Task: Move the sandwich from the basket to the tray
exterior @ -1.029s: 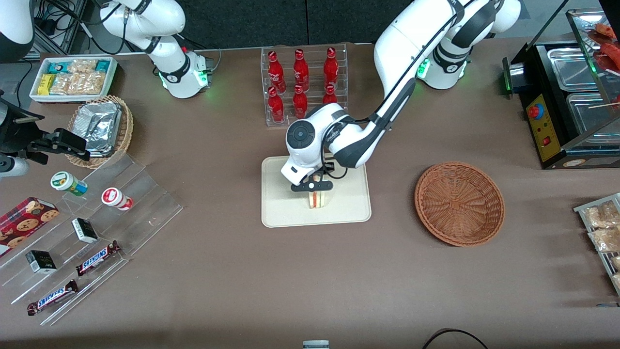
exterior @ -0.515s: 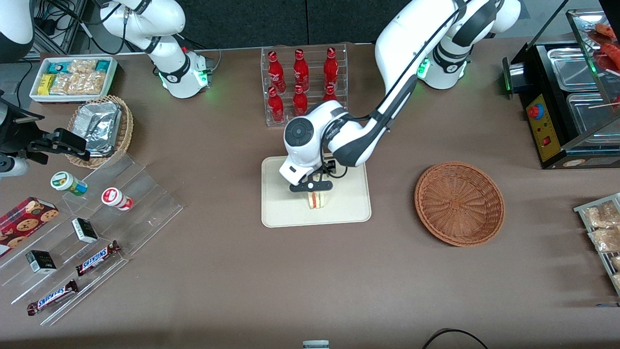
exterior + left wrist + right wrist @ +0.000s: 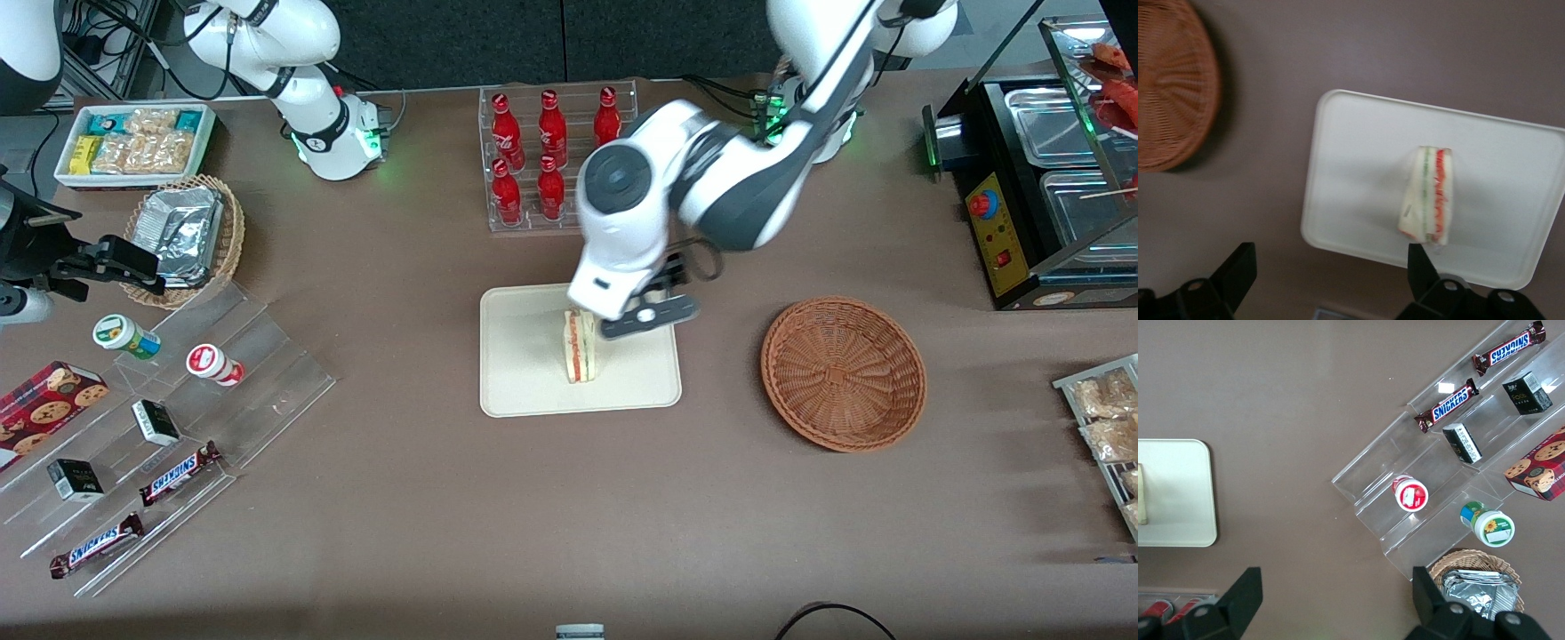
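Mock snack-shop counter in a robot lab. Brown table (image 3: 400,498) carries a clear stepped display (image 3: 178,418) of chocolate bars (image 3: 96,544) at 8 o'clock, a rack of red bottles (image 3: 553,147) at 12, and a food warmer (image 3: 1040,178) at 2. The gripper (image 3: 647,313) hangs above the tray (image 3: 524,391).

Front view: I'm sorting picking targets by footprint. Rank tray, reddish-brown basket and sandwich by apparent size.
1. tray
2. basket, nearly as large
3. sandwich, much the smallest

The open gripper hangs above the tray.

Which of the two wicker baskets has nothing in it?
The reddish-brown basket beside the tray; the tan one holds foil packs. The open gripper hangs over the tray.
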{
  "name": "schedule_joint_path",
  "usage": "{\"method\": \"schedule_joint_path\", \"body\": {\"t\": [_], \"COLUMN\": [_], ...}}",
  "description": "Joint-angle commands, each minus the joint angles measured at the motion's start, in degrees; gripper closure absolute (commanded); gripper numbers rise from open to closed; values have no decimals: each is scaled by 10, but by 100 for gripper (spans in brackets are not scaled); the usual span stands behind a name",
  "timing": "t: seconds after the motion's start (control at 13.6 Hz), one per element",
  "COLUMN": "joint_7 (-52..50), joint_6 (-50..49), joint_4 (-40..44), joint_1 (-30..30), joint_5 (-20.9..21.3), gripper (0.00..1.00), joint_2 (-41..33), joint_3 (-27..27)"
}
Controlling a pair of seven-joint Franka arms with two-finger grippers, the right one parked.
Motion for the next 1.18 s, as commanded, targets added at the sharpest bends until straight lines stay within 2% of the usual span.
{"method": "schedule_joint_path", "body": {"t": [0.0, 0.37, 0.74, 0.88, 1.1], "joint_7": [41, 188, 341, 414, 477], "joint_6": [-55, -150, -195, -217, -229], "joint_4": [-24, -26, -40, -46, -58], "joint_1": [56, 173, 280, 299, 293], "joint_5": [-15, -52, -57, -65, -75], "gripper": [0, 0, 0, 0, 0], "joint_2": [-70, -164, -208, -227, -247], "joint_3": [-3, -2, -5, 3, 54]}}
